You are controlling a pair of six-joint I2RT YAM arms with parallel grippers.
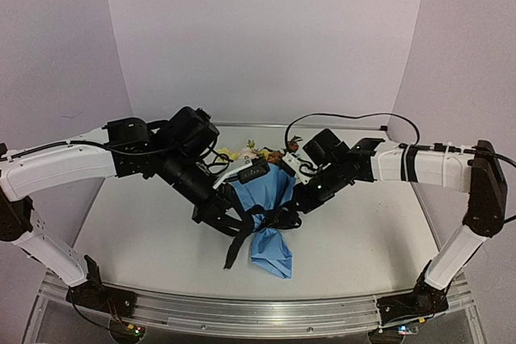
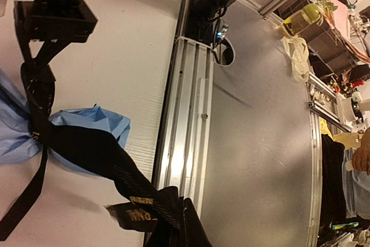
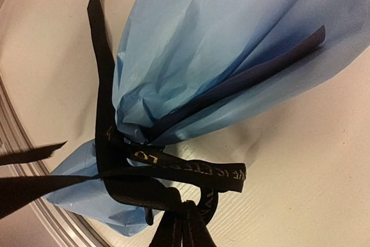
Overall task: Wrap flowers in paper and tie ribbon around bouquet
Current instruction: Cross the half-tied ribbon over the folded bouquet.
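Black ribbon [image 3: 173, 169] circles bouquet [image 1: 266, 199]; we have left gripper [image 2: 176, 227], right gripper [image 3: 182, 229] each clamped on ribbon; uneven pull could tear paper [image 3: 231, 44].

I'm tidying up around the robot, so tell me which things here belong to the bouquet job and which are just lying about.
Job in hand:
flowers
paper
ribbon, wrapped around the paper

Just lying about, both off the table:
yellowish container
wiring clutter
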